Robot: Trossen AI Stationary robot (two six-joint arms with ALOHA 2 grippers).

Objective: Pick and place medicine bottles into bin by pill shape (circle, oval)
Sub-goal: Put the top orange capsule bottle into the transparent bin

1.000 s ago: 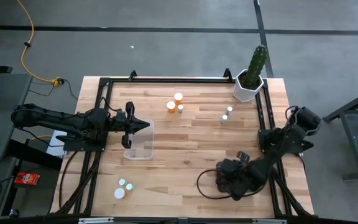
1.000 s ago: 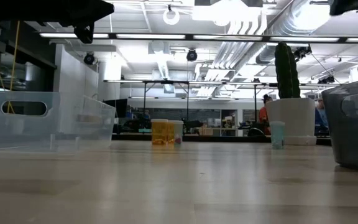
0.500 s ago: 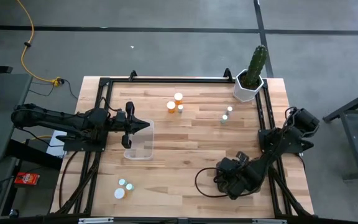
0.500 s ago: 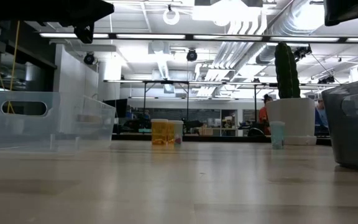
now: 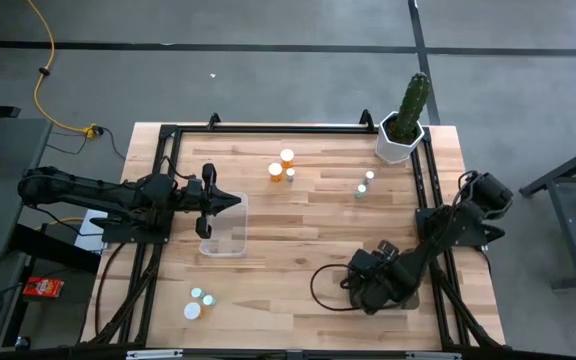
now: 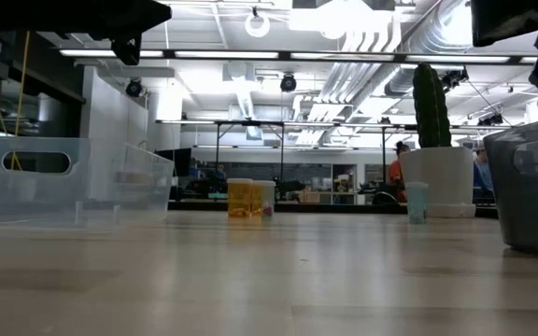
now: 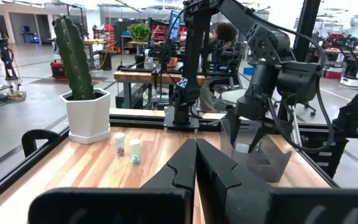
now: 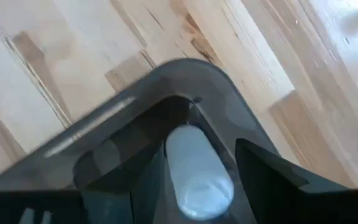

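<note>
A pale wood-plank table sits on grey floor. At lower right, the right gripper has released a whitish bottle into the dark bin; the left gripper is closed, empty. No legible writing.

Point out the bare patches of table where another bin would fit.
Bare wood spans the middle, between the clear bin and the dark bin. The strip between the white-capped bottles and the dark bin is free too. Crowded: the far edge, with orange bottles, pale bottles and cactus pot.
</note>
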